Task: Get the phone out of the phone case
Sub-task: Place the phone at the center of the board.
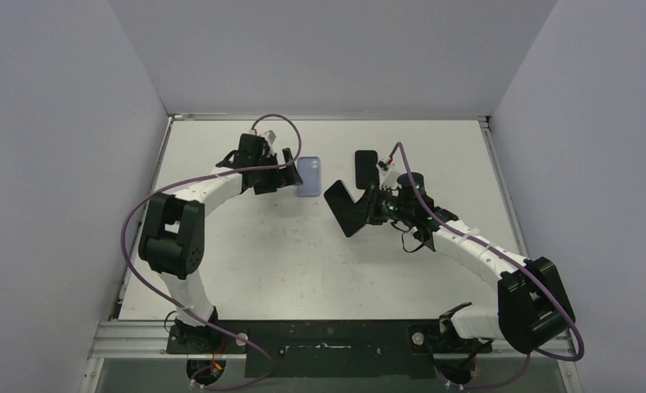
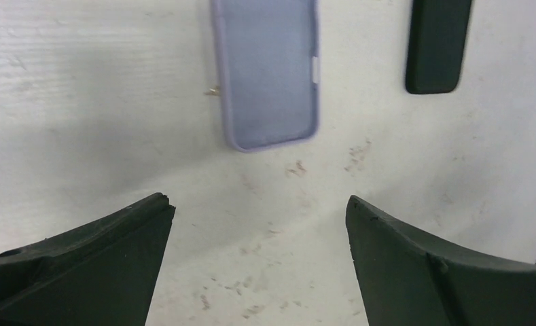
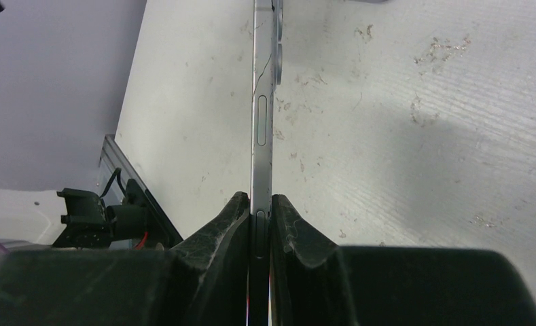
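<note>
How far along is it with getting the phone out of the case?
Done: the phone is out, clamped edge-on in the right gripper. The lavender case lies on the table, apparently empty, beyond the open left gripper. In hand: the phone. Left: probably just setting it down.

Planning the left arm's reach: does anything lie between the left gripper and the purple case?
Nothing visible does. Only table lies between the open left gripper and the purple case. The black slab lies off to one side, apart from the case, and the right gripper holds the phone elsewhere.
</note>
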`<state>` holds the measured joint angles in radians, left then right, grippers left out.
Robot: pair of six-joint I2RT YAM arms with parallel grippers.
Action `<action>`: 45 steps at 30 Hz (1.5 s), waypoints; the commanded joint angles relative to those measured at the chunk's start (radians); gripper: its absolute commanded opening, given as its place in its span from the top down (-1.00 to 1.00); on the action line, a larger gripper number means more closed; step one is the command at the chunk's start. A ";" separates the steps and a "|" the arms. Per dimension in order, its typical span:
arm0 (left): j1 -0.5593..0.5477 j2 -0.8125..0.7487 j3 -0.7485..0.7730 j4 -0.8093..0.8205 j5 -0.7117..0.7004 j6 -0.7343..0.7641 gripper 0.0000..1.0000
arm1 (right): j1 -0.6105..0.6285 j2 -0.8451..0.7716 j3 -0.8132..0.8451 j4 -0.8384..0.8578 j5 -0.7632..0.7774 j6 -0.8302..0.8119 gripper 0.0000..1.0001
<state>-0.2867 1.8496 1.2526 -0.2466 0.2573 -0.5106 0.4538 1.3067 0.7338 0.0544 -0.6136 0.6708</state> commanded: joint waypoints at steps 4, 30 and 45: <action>-0.147 -0.274 -0.110 0.067 -0.101 -0.177 -0.95 | 0.084 0.013 -0.031 0.285 0.133 0.032 1.00; -0.339 -0.460 -0.365 0.443 -0.158 -0.621 -0.92 | 0.169 0.015 -0.074 0.449 0.174 0.034 1.00; -0.416 -0.408 -0.346 0.353 -0.279 -0.601 -0.44 | 0.213 0.011 -0.071 0.413 0.221 -0.018 1.00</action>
<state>-0.6903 1.4410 0.8749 0.0948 0.0368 -1.1217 0.6533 1.3392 0.6540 0.3878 -0.4206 0.6849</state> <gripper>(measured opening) 0.767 0.131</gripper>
